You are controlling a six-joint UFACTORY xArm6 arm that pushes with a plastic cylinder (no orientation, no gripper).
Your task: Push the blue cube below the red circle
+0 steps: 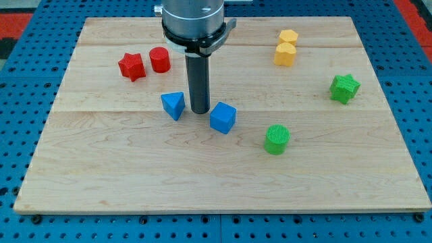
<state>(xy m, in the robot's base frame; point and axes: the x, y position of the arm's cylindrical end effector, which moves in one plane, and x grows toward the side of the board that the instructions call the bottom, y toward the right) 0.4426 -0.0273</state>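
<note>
The blue cube (223, 118) lies near the middle of the wooden board. The red circle (160, 60), a short red cylinder, stands at the view's upper left, up and left of the cube. My tip (199, 111) rests on the board just left of the blue cube, between it and a blue triangle block (173, 104). The tip is very close to the cube's left face; I cannot tell if it touches.
A red star (132, 66) sits left of the red circle. Two yellow blocks (286, 48) stand at the upper right. A green star (344, 88) is at the right and a green cylinder (276, 139) lower right of the cube. The board (121, 175) ends on a blue surround.
</note>
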